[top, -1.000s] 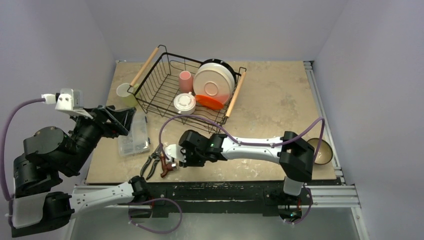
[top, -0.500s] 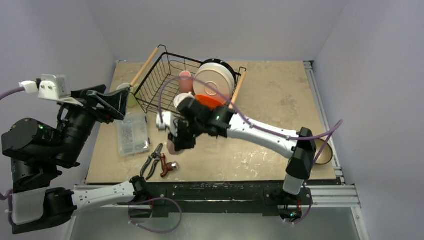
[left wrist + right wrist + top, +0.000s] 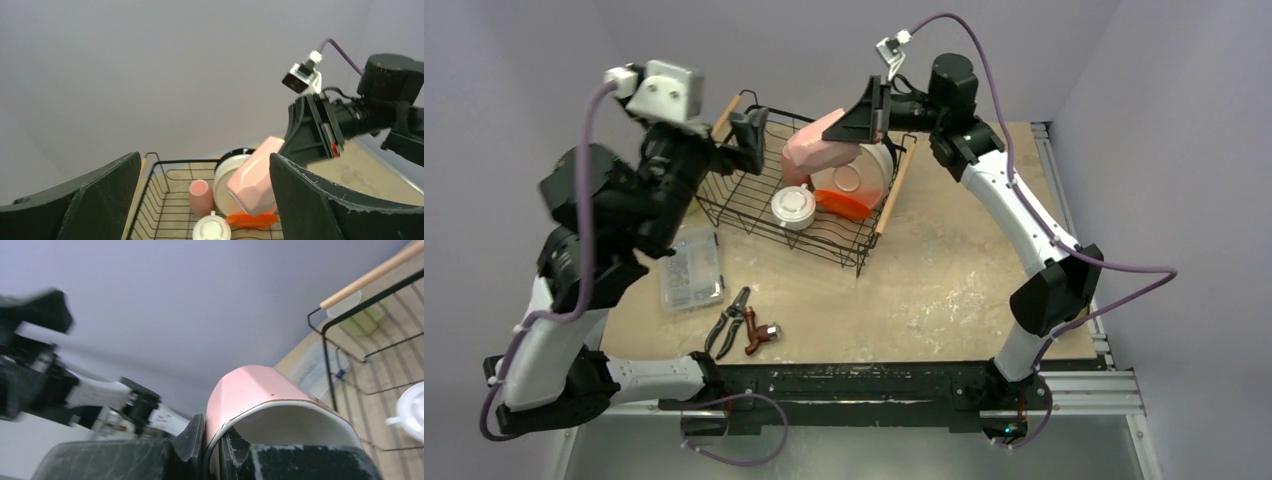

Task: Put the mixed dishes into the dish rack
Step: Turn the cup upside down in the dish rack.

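Observation:
My right gripper (image 3: 856, 120) is raised high over the dish rack (image 3: 724, 192), shut on the rim of a large pink mug (image 3: 819, 147), one finger inside and one outside (image 3: 212, 440). The mug hangs tilted above the rack's right half (image 3: 252, 182). In the rack stand a cream plate (image 3: 856, 172), a red plate (image 3: 844, 206), a white mug (image 3: 793, 207) and a small pink mug (image 3: 200, 197). My left gripper (image 3: 746, 135) is open and empty, raised by the rack's far left handle. A yellow-green mug (image 3: 362, 320) stands outside the rack. The dark bowl is hidden.
A clear plastic box (image 3: 692, 270) of small parts lies left of the rack. Pliers (image 3: 729, 320) and a red-handled tool (image 3: 762, 333) lie near the table's front edge. Light wooden handles (image 3: 892, 190) run along the rack's short sides.
My right arm has swung up from near the tools at the front, carrying the pink mug to above the rack. My left arm has risen and moved right toward the rack.

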